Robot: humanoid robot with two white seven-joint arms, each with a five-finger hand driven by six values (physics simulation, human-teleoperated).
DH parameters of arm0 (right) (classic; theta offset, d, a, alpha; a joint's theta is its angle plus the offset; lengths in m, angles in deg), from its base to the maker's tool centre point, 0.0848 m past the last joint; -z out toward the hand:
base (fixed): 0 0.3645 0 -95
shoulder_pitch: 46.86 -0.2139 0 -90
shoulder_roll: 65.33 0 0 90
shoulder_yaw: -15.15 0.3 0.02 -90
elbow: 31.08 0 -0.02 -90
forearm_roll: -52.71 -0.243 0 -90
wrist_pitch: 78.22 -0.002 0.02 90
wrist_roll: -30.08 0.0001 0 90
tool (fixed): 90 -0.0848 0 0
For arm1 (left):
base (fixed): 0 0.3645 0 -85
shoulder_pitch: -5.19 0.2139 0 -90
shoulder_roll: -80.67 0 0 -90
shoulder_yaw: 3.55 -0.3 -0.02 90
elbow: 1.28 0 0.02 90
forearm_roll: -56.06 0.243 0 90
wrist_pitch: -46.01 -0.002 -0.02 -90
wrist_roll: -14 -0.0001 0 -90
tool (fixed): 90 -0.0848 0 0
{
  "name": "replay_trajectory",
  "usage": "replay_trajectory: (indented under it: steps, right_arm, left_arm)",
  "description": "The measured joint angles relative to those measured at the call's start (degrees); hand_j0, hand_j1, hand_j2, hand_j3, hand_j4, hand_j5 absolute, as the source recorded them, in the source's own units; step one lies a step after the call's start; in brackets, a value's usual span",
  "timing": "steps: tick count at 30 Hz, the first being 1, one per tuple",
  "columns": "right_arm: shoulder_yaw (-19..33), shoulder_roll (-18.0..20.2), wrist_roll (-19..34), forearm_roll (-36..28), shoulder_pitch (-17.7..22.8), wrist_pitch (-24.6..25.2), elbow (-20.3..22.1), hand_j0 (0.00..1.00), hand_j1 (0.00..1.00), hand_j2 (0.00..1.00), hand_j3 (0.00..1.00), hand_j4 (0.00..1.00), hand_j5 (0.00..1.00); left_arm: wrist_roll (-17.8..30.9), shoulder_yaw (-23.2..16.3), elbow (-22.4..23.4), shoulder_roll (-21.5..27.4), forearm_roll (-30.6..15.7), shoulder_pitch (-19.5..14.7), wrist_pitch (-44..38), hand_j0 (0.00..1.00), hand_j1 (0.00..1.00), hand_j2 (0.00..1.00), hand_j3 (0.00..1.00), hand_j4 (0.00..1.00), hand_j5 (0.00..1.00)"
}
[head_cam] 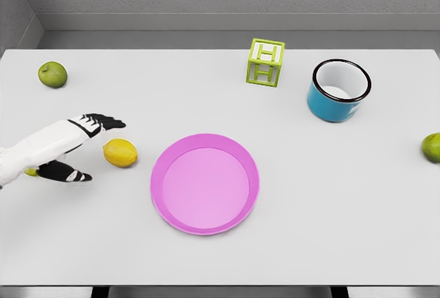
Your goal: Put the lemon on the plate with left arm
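Note:
A yellow lemon [120, 153] lies on the white table, just left of the pink plate [205, 183]. My left hand [93, 148] comes in from the left edge and sits right beside the lemon. Its dark fingers [106, 122] are spread above the lemon and the thumb [72, 175] reaches below it, without closing on the fruit. The hand is open. A bit of something yellow-green peeks out under the forearm at the left.
A green apple [52, 74] sits at the back left. A green letter block [265, 62] and a blue mug [338, 90] stand at the back right. Another green fruit [432, 147] lies at the right edge.

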Motion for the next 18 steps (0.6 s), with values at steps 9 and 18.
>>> replay_trajectory:
  steps: [9, 18]
  right_arm:
    - [0.0, 0.0, 0.0, 0.0, 0.0, 0.0, 0.0, 1.00, 1.00, 1.00, 1.00, 1.00, 1.00]
    - [0.0, 0.0, 0.0, 0.0, 0.0, 0.0, 0.0, 1.00, 1.00, 1.00, 1.00, 1.00, 1.00]
  left_arm:
    - [0.1, -8.4, 0.3, -0.4, -0.4, -4.9, -4.3, 1.00, 1.00, 1.00, 1.00, 1.00, 1.00]
    - [0.1, -11.0, 1.4, -1.0, -0.5, -9.6, -4.7, 1.00, 1.00, 1.00, 1.00, 1.00, 1.00]
